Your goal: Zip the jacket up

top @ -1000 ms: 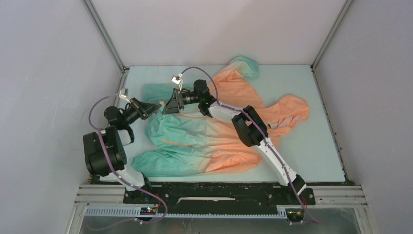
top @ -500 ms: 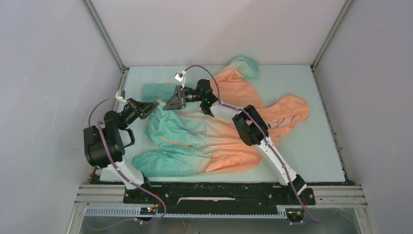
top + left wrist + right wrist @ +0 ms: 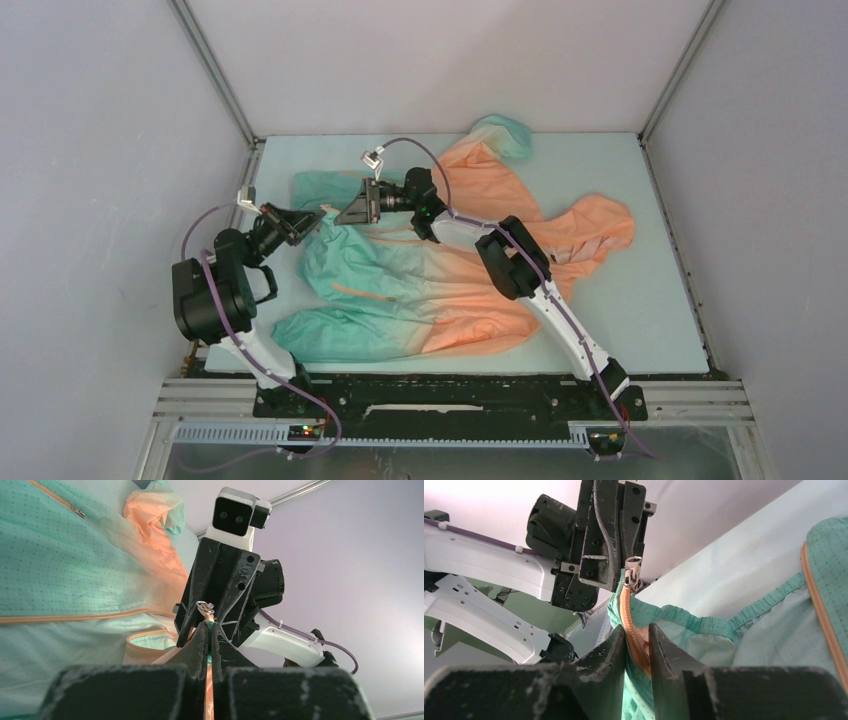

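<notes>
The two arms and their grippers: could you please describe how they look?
Both the left arm and the right arm pair white links with bulky black joints, and a purple cable runs along each. The left gripper and the right gripper are black and scuffed, each with two tapering fingers. A small light-grey camera box sits on each wrist.

Jacket (image 3: 400,290): teal-orange fade, spread flat, hem cnr w/ zip lifted.

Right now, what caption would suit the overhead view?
Left hand and right hand meet, only the left pinching the teal hem of a teal-to-orange hooded windbreaker.
</notes>
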